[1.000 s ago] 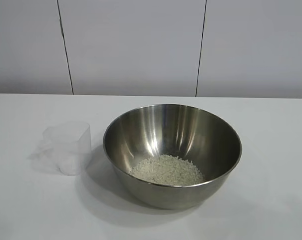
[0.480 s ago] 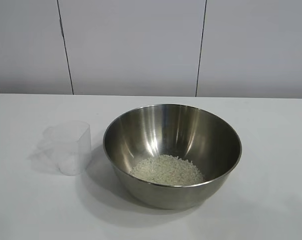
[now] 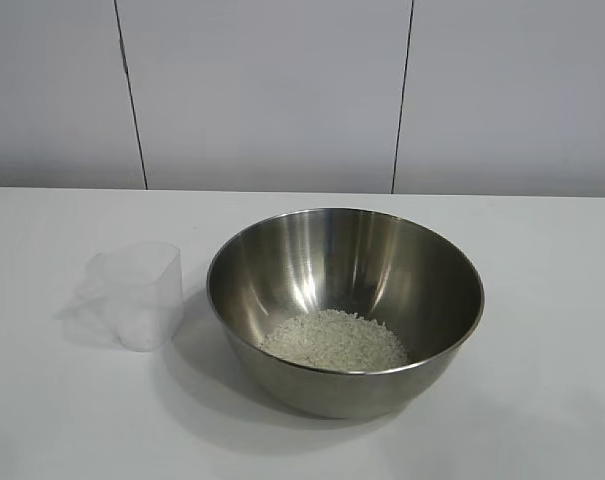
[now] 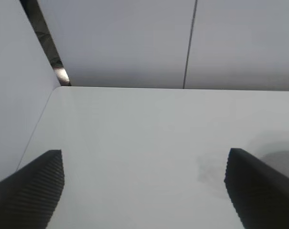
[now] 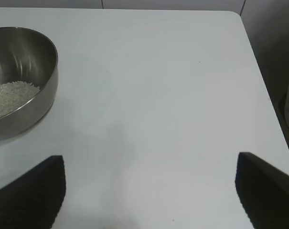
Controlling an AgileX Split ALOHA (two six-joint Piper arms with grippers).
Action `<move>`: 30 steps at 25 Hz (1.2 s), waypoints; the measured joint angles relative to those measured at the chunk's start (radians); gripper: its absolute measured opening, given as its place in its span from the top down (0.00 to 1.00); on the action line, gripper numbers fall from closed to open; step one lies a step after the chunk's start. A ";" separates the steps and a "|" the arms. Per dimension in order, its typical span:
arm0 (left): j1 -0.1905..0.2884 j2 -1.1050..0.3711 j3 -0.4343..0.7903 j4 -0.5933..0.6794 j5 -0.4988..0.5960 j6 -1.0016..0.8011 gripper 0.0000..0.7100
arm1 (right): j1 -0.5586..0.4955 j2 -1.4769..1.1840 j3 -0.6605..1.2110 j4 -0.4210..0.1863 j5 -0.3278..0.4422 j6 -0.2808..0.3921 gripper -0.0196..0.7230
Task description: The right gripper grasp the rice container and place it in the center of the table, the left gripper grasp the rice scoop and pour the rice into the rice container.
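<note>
Broadly, the table (image 3: pixel 542 300) lay white and flat, with the rice container (image 3: pixel 345 300) standing upright near its middle. Inside the steel bowl, the rice (image 3: pixel 334 340) formed a pale heap on the bottom. Just beside the bowl, apart from it, the rice scoop (image 3: pixel 137 293) stood upright and looked empty. The left gripper (image 4: pixel 144 191) hung over bare tabletop, its jaws spread wide with nothing between them. The right gripper (image 5: pixel 149 191) was likewise wide apart and held nothing, the bowl off to one side.
</note>
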 joint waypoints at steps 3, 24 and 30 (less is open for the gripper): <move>-0.032 -0.134 0.136 0.123 -0.075 -0.106 0.08 | 0.000 0.000 0.000 0.000 0.000 0.000 0.08; -0.081 -0.654 0.657 0.248 0.056 -0.356 0.08 | 0.000 0.000 0.000 0.000 0.000 0.000 0.08; -0.140 -0.654 0.657 0.247 0.055 -0.356 0.08 | 0.000 0.000 0.000 0.000 0.000 0.000 0.08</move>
